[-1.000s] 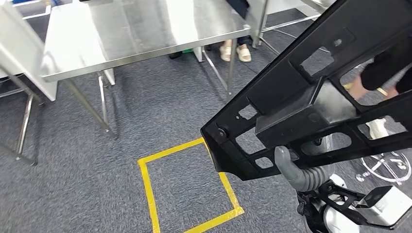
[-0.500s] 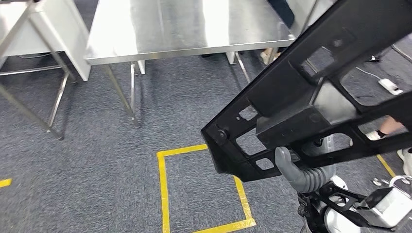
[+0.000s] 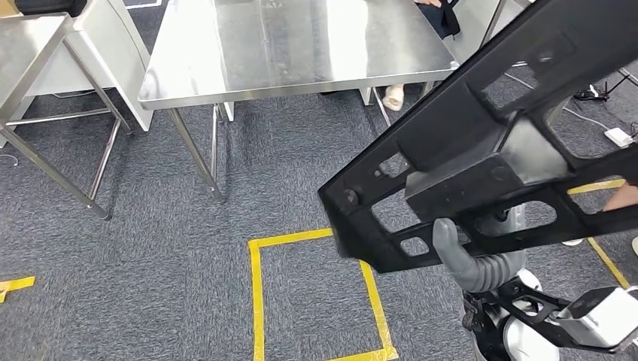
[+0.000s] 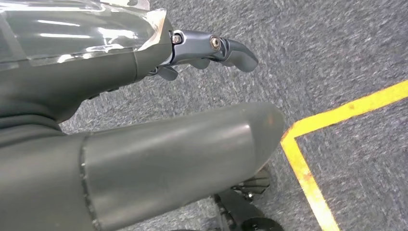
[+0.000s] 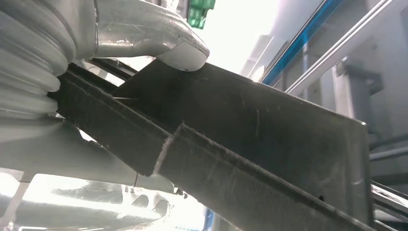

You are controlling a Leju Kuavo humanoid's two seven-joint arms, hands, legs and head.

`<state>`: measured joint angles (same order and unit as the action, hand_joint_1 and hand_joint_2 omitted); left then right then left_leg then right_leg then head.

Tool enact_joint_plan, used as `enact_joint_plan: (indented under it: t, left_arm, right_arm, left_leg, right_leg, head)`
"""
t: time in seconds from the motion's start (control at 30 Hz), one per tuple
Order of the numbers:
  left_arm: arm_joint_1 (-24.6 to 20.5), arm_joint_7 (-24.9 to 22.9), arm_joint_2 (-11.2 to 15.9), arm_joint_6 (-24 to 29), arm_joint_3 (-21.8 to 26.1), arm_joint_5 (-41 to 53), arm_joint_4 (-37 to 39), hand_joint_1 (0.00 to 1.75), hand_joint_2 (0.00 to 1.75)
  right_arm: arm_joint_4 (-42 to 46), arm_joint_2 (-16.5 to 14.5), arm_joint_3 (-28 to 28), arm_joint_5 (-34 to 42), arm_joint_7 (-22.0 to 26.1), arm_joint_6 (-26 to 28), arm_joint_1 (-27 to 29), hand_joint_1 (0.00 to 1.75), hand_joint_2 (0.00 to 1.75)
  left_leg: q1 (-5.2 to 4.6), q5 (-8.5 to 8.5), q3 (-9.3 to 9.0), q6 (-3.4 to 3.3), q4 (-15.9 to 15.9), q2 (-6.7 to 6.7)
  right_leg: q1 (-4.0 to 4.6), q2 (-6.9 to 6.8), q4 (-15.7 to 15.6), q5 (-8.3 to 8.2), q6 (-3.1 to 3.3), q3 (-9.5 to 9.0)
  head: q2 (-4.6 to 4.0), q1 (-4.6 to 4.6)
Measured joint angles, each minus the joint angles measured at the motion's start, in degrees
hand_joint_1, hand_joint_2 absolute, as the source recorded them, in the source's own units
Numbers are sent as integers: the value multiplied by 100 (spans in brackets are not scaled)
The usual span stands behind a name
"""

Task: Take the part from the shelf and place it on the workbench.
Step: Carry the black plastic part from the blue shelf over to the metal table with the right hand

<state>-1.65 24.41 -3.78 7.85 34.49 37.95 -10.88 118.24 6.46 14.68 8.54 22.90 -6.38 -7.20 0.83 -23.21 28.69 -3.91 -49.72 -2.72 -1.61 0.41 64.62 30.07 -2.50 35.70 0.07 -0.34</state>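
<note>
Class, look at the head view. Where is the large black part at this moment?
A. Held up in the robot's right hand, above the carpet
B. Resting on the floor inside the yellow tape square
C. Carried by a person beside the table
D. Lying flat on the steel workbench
A: the black part is raised over the carpet, gripped from below by the right hand, while the steel workbench top is bare.
</note>
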Motion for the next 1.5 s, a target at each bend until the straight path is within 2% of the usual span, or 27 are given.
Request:
enact_joint_plan:
  t: [0.07,0.1,0.17,0.2,0.23,0.27,0.33,0.37,0.43,0.53,0.6,0.63,0.7,0.77,0.83,0.9,0.93,1.03,1.1,1.13,1.17,1.2,1.23,1.3,1.33,1.4,1.5]
  left_arm:
    - [-1,-21,-13,-28,0,10,1,0,0]
    - [3,-33,-24,-41,0,16,1,0,0]
    - [10,-52,-32,-52,0,29,1,0,0]
    - [10,-56,-15,-52,1,35,-2,0,0]
    - [7,-56,1,-50,0,44,-5,0,0]
    - [5,-57,13,-49,-1,50,-9,0,0]
    - [6,-58,14,-47,-2,61,-11,0,0]
    - [8,-58,13,-48,-2,62,-11,0,0]
    - [3,-59,14,-47,-2,68,-11,0,0]
    - [-2,-88,1,-46,-2,93,-11,0,0]
    - [4,-131,-6,-46,-2,98,-11,0,0]
    - [5,-151,-7,-45,-2,98,-11,0,0]
    - [4,-186,-2,-44,-2,102,-10,0,0]
    - [-1,-219,0,-39,-3,108,-9,0,0]
    - [-4,-254,-7,-33,-4,111,-9,0,0]
    - [0,-273,-10,-32,-4,111,-9,0,0]
    - [1,-274,-13,-32,-4,111,-9,0,0]
    - [-6,-275,-31,-33,-4,111,-9,0,0]
    - [-1,-275,-44,-33,-4,111,-8,0,0]
    - [4,-279,-48,-33,-4,111,-7,0,0]
    - [7,-286,-50,-33,-4,111,-7,0,0]
    - [12,-297,-53,-33,-4,113,-5,0,0]
    - [14,-317,-54,-33,-4,114,-2,0,0]
    - [3,-367,-55,-32,-4,121,3,0,0]
    - [-5,-387,-56,-30,-4,131,4,0,0]
    - [-18,-411,-57,-15,-5,154,0,0,0]
    - [-33,-465,-78,13,-7,176,-4,0,0]
  right_arm:
    - [-25,16,0,-25,-4,63,21,164,175]
    - [-39,23,0,-38,-7,91,29,164,175]
    - [-60,31,-1,-57,-8,145,39,164,175]
    - [-71,33,0,-67,-12,166,40,164,175]
    - [-81,37,1,-72,-19,185,48,164,175]
    - [-92,42,-1,-76,-26,200,61,164,175]
    - [-106,49,-5,-81,-36,217,85,164,175]
    - [-109,51,-7,-84,-36,221,92,164,175]
    - [-111,53,-10,-99,-34,221,91,164,175]
    - [-113,55,-12,-121,-39,222,104,164,175]
    - [-113,54,-12,-130,-45,229,119,164,175]
    - [-113,52,-12,-135,-48,235,123,164,175]
    - [-114,46,-12,-147,-55,250,126,164,175]
    - [-114,40,-11,-158,-65,270,126,164,175]
    - [-114,34,-10,-165,-78,282,134,164,175]
    - [-115,30,-8,-169,-87,285,136,164,175]
    - [-114,29,-5,-168,-86,287,129,164,175]
    - [-117,27,1,-168,-86,288,138,164,175]
    - [-120,28,1,-168,-89,288,160,164,175]
    - [-121,29,1,-168,-89,288,166,164,175]
    - [-121,30,1,-168,-89,288,167,164,175]
    - [-125,31,1,-168,-89,288,170,164,175]
    - [-131,32,1,-167,-89,288,169,164,175]
    - [-144,36,1,-169,-91,288,168,164,175]
    - [-146,41,0,-169,-92,288,160,164,175]
    - [-145,46,-1,-169,-91,285,149,164,175]
    - [-144,47,0,-170,-85,281,139,164,175]
  left_leg:
    - [63,-54,-9,96,-35,2]
    - [107,-100,-4,163,-86,-5]
    - [205,-254,38,344,-304,-24]
    - [237,-364,93,442,-460,-33]
    - [249,-469,156,524,-604,-38]
    - [244,-551,205,587,-700,-37]
    - [251,-624,224,658,-753,-34]
    - [255,-644,220,673,-783,-2]
    - [243,-782,404,654,-1145,126]
    - [183,-1109,1179,559,-2305,261]
    - [117,-955,1499,442,-2537,264]
    - [72,-721,1482,355,-2323,262]
    - [-38,-256,1249,145,-1635,280]
    - [-130,-149,1034,-2,-1196,308]
    - [-178,-230,879,-51,-1009,298]
    - [-165,-237,646,-67,-823,259]
    - [-153,-246,528,-75,-767,241]
    - [-158,-358,357,-66,-718,187]
    - [-173,-478,226,-49,-719,148]
    - [-176,-546,135,-37,-719,131]
    - [-177,-621,35,-23,-719,118]
    - [-178,-699,-45,-6,-718,107]
    - [-181,-771,-119,16,-724,98]
    - [-184,-871,-179,80,-740,93]
    - [-188,-885,-196,108,-760,97]
    - [-194,-842,-80,156,-969,127]
    - [-135,-859,589,268,-1925,197]
  right_leg:
    - [-74,-3,392,82,-98,260]
    - [-120,-6,311,3,-193,243]
    - [-222,-2,-252,-269,-424,-41]
    - [-258,16,-474,-332,-481,-164]
    - [-285,34,-556,-328,-458,-225]
    - [-288,47,-496,-259,-378,-216]
    - [-291,47,-373,-151,-179,-187]
    - [-280,39,-347,-116,-122,-195]
    - [-237,21,-339,-65,-44,-246]
    - [-141,-19,-349,14,48,-326]
    - [-64,-30,-352,96,92,-407]
    - [-30,-33,-360,145,103,-474]
    - [28,-44,-411,241,115,-621]
    - [40,-53,-529,297,84,-738]
    - [32,-68,-605,240,-19,-871]
    - [31,-81,-506,202,-85,-927]
    - [32,-77,-328,235,-69,-836]
    - [38,-58,618,538,34,-132]
    - [40,-55,799,656,24,213]
    - [41,-55,613,551,-34,253]
    - [42,-55,280,324,-108,222]
    - [43,-57,-60,-10,-175,151]
    - [55,-60,-340,-260,-184,97]
    - [88,-47,-546,-528,-61,25]
    - [99,-40,-564,-489,25,15]
    - [44,-25,-592,-461,119,-72]
    - [-16,-33,-628,-339,197,-247]
  head:
    - [0,-1]
    - [0,-3]
    - [0,3]
    - [0,42]
    - [0,65]
    - [0,57]
    - [0,-8]
    - [0,-56]
    - [0,-102]
    - [0,-132]
    - [0,-135]
    - [0,-133]
    - [0,-118]
    - [0,-96]
    - [0,-101]
    - [-1,-102]
    - [-1,-93]
    - [0,-77]
    - [0,-75]
    - [0,-75]
    - [0,-73]
    - [0,-72]
    - [0,-78]
    - [0,-94]
    - [0,-99]
    - [0,-103]
    - [0,-126]
